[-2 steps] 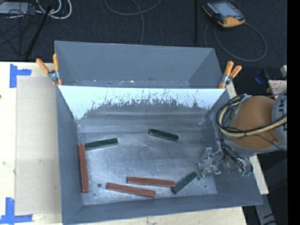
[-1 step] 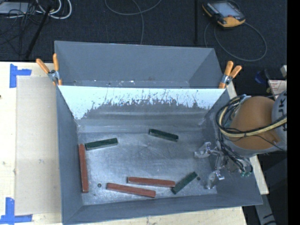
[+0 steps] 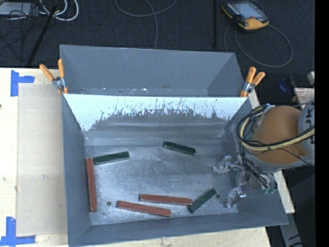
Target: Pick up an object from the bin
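Note:
My gripper [image 3: 229, 183] hangs low over the bin's right side, its two metal fingers spread apart and open, with nothing between them. Just left of its lower fingertip [image 3: 232, 197] lies a short dark green bar [image 3: 202, 200], slanted on the bin floor and apart from the fingers. A red-brown bar [image 3: 165, 199] lies flat right beside that green bar's left end. A second dark green bar [image 3: 179, 148] rests farther up, towards the back slope of the bin.
Another red-brown bar [image 3: 143, 208] lies near the front wall, and a third one [image 3: 91, 184] stands lengthwise along the left wall. A third dark green bar [image 3: 111, 158] sits at the left. The arm's orange cover and cables overhang the right rim.

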Tool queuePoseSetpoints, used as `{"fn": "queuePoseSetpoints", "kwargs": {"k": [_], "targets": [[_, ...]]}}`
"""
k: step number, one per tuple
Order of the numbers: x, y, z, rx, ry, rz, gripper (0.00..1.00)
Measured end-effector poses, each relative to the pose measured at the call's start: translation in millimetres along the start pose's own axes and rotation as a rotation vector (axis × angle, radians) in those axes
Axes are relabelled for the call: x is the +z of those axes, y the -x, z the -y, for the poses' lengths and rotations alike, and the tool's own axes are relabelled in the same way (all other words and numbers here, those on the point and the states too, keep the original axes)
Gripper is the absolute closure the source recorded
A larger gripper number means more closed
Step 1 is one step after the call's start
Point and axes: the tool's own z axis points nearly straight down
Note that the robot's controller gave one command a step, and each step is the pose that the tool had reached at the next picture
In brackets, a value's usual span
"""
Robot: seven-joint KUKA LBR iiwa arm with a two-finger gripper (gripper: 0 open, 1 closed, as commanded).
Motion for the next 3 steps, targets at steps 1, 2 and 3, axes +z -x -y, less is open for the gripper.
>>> {"fn": "queuePoseSetpoints", "kwargs": {"k": [1,2,3], "targets": [[-2,-5.0,-70,0.053,0.0,0.006,1.0],[-2,-5.0,-70,0.052,0.0,0.006,1.0],[-130,14.6,-63,0.047,0.002,-0.004,1.0]]}}
